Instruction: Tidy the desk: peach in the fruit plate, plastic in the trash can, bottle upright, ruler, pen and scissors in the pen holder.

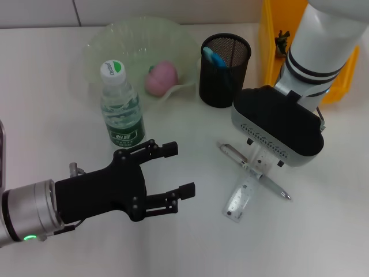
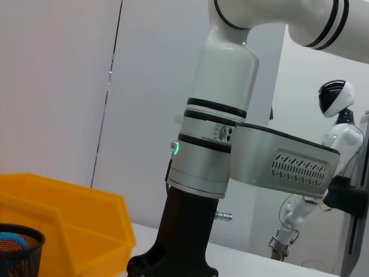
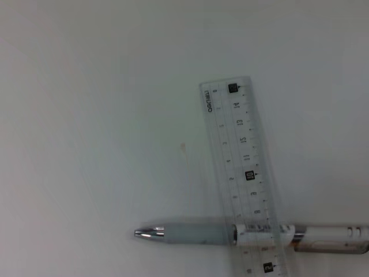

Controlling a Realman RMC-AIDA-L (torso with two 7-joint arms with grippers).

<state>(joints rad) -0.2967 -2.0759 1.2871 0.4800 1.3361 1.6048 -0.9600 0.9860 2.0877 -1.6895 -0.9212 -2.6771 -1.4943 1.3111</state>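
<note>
The clear ruler (image 3: 242, 173) lies across the silver-white pen (image 3: 196, 234) on the white desk, and in the head view the ruler (image 1: 239, 202) and pen (image 1: 274, 187) are right below my right arm's wrist (image 1: 277, 130), which hides its gripper. My left gripper (image 1: 180, 170) hovers open and empty, in front of the upright green-labelled bottle (image 1: 121, 109). The pink peach (image 1: 161, 78) rests in the clear fruit plate (image 1: 98, 46). The black mesh pen holder (image 1: 225, 72) holds a blue-handled item (image 1: 214, 57) that looks like the scissors. The plastic is out of view.
A yellow bin (image 1: 271, 40) stands at the back right beside the pen holder, also seen as the yellow bin (image 2: 63, 213) in the left wrist view. Bare white desk lies to the left of the ruler and along the front.
</note>
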